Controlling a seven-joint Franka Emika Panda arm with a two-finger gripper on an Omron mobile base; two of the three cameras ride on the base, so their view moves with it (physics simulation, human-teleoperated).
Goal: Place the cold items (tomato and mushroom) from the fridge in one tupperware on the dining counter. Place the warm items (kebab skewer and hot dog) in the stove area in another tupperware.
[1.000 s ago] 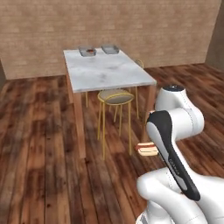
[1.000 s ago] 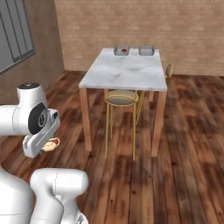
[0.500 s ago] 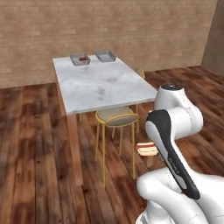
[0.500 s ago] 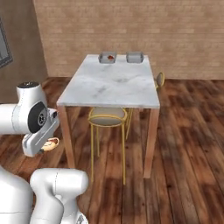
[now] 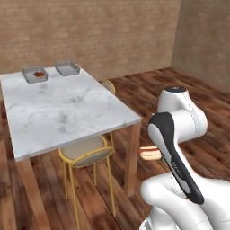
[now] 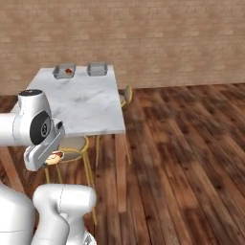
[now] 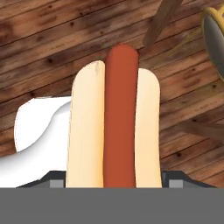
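Observation:
My gripper [image 7: 114, 177] is shut on the hot dog [image 7: 113, 122], a tan bun with a red sausage along it, held low over the wooden floor. The same hot dog [image 5: 150, 153] peeks out beside the white arm, right of the dining counter's [image 5: 67, 108] near corner, and in the right base view the hot dog [image 6: 55, 156] sits under the hand. Two grey tupperware trays stand at the counter's far end. The left tupperware [image 5: 35, 75] [image 6: 63, 71] holds a small red thing, too small to name. The right tupperware [image 5: 67, 68] [image 6: 97, 69] looks empty.
A yellow-framed stool [image 5: 85, 152] [image 6: 72, 143] is tucked under the counter's near end, close to the arm. Another stool [image 5: 107, 85] [image 6: 127, 93] stands at the counter's right side. Wooden floor [image 6: 182, 153] stretches to the right, with brick walls behind.
The whole picture has shifted as the base drove: the counter now lies closer and more to the left. The hot dog stays in the gripper.

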